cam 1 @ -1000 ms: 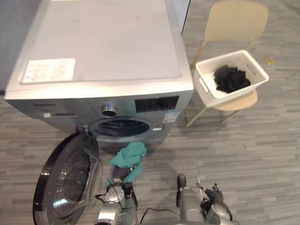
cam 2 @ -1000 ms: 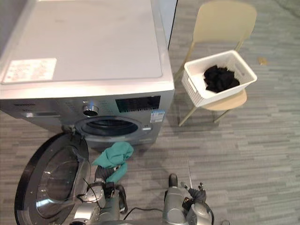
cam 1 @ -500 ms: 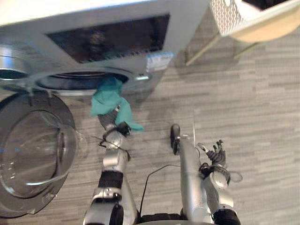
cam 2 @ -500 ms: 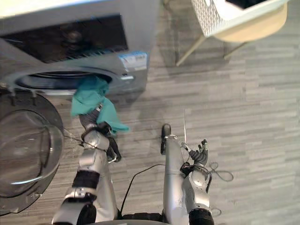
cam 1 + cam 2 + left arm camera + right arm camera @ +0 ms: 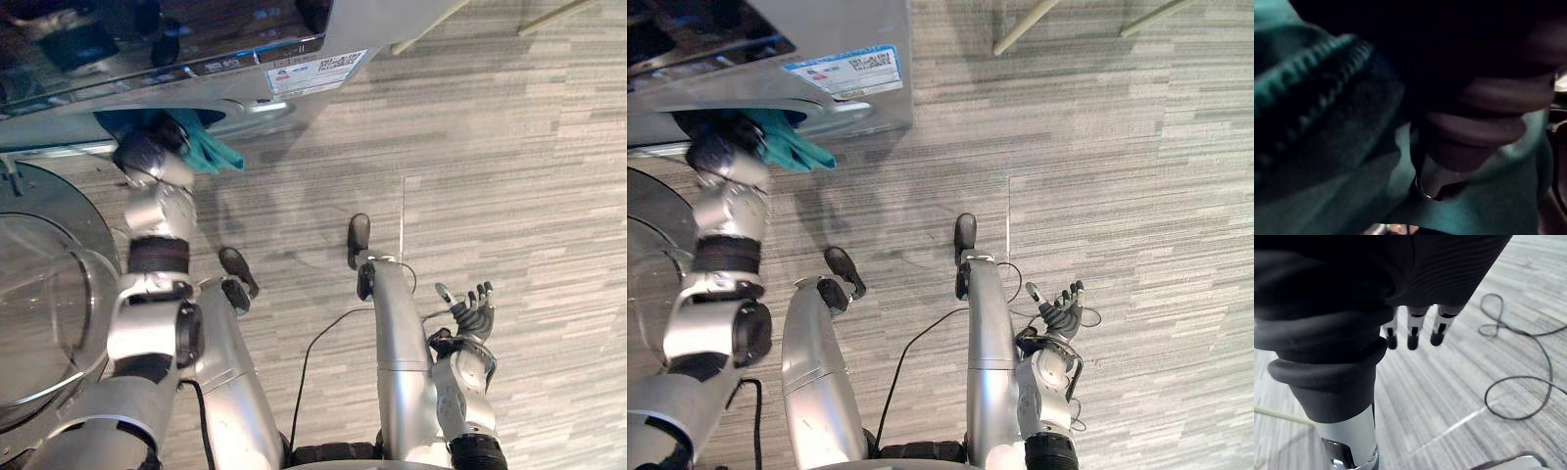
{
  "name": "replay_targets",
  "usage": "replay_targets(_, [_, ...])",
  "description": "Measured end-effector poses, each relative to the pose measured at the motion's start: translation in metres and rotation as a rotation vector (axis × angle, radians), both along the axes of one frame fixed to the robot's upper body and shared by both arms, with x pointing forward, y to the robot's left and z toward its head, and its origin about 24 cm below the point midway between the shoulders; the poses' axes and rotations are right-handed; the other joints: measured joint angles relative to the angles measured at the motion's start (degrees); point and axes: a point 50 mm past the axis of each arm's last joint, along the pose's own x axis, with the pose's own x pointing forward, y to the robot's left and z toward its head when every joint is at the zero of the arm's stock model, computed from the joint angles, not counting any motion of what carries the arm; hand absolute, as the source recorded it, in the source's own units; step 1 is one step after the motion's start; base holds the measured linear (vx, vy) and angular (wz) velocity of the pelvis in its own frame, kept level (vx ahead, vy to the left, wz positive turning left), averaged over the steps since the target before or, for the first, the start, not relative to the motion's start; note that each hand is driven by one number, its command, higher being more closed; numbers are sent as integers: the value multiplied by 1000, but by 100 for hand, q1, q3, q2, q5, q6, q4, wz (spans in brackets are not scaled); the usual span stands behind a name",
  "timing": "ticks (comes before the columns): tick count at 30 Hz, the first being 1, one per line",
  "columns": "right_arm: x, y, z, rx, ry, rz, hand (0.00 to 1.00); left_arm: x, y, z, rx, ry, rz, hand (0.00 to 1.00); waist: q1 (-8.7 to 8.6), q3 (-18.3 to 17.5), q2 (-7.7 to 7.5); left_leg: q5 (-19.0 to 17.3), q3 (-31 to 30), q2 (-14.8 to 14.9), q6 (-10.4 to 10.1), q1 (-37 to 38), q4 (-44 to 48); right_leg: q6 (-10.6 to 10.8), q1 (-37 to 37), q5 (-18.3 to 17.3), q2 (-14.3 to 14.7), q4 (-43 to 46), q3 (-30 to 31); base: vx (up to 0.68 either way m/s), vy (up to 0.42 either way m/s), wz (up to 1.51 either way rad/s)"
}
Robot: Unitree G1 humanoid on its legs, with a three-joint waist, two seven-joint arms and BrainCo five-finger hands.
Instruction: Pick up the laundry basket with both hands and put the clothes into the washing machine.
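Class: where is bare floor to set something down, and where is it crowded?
Free: grey plank floor between the silver washing machine and the right hand. Crowded: the drum mouth, left hand in teal cloth, beside the glass door.

The front of the left hand (image 5: 145, 154) is lying buried in the teal cloth (image 5: 204, 149), so its grip cannot be read. Its own wrist view is giving just dark, blurred folds. Beyond the hand, the washing machine (image 5: 196, 69) is running off the top edge. Beside that arm, the door (image 5: 39, 294) is running off the left edge. Chair legs (image 5: 1024, 24), well apart from the hand, are showing as stubs.
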Motion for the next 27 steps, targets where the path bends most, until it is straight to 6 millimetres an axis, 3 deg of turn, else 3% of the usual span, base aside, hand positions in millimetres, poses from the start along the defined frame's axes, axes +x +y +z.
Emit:
replay_targets(2, [-2,-1,-1,5,1,-5,0,-6,1,31,17,-78,-2,100,-1,0,1,0,-2,9,0,-113,9,0,-90,0,2,-7,-13,29,29,-2])
replay_targets(6, [-10,-6,-5,18,-4,-21,0,-33,-13,123,172,-278,10,100,-25,-1,-1,26,-16,21,31,-313,31,-19,-217,42,3,-65,-54,-3,37,0])
replay_targets(9, [-15,-17,-7,14,-6,-56,0,-50,-22,158,414,-278,140,100,33,-2,-1,89,-26,32,83,-679,121,-16,-530,169,30,-113,-55,-32,25,-4])
replay_targets(10, [-18,-21,-8,1,2,-53,0,-64,-30,181,509,-311,212,0,65,-2,-2,117,-56,48,111,-906,187,-8,-703,234,34,-112,-66,-69,51,-9])
replay_targets(14, [-27,-28,-16,10,26,-73,0,-105,-36,225,705,-396,468,0,81,0,-3,180,-79,82,198,-1403,364,34,-1088,462,30,-157,-39,-46,51,-10])
replay_targets(16, [-33,-29,-19,11,39,-79,0,-110,-36,230,731,-393,548,0,71,0,-3,193,-73,79,223,-1486,405,38,-1137,530,25,-195,-25,-26,70,-8])
replay_targets(21, [-42,-31,-24,11,60,-92,0,-103,-29,228,826,-266,687,0,55,-1,-4,208,-27,73,248,-1494,412,44,-1175,565,11,-193,4,2,39,-1])
replay_targets(27, [-42,-33,-24,20,47,-90,0,-94,-25,223,890,-189,697,0,22,-3,-5,210,-17,79,247,-1479,407,40,-1194,567,21,-161,-1,5,7,-1])
